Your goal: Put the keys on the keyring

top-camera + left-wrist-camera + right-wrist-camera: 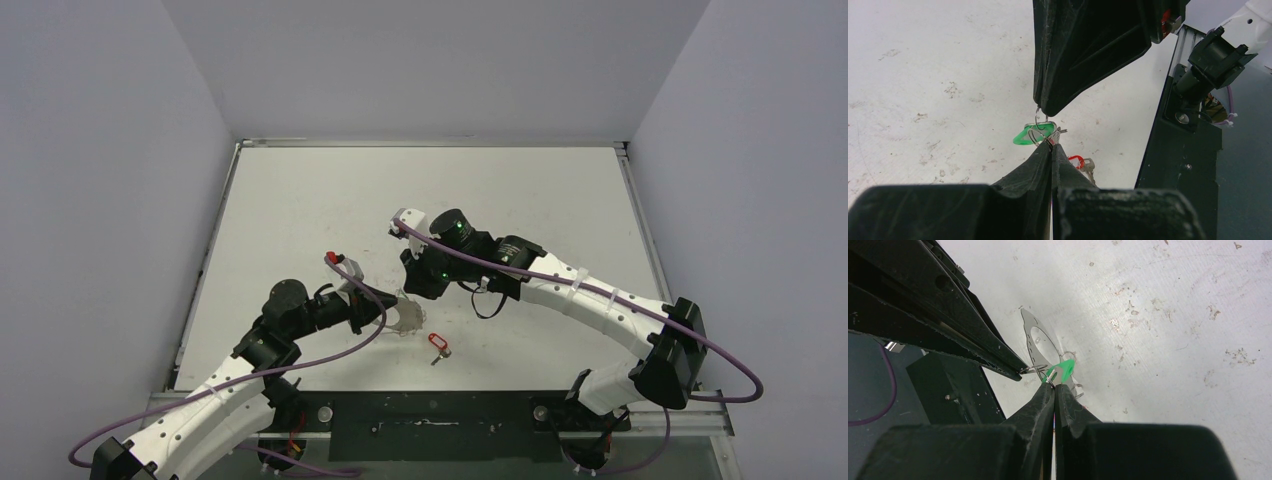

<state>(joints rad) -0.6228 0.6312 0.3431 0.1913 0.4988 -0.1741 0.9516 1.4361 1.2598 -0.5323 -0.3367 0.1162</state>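
Observation:
Both grippers meet well above the table, tip to tip. My left gripper is shut, pinching the thin wire keyring at its tips. My right gripper is also shut, and wire loops of the keyring run from its tips to the left fingers. The green-tagged key hangs on the wire between the two tips, its green tag just past my right fingertips. The red-tagged key lies loose on the table close by, also seen behind my left fingers.
A black base plate runs along the near table edge, close behind the grippers. A pale leaf-shaped flat piece with an oval hole shows on the table under the left fingers. Grey walls enclose the white tabletop.

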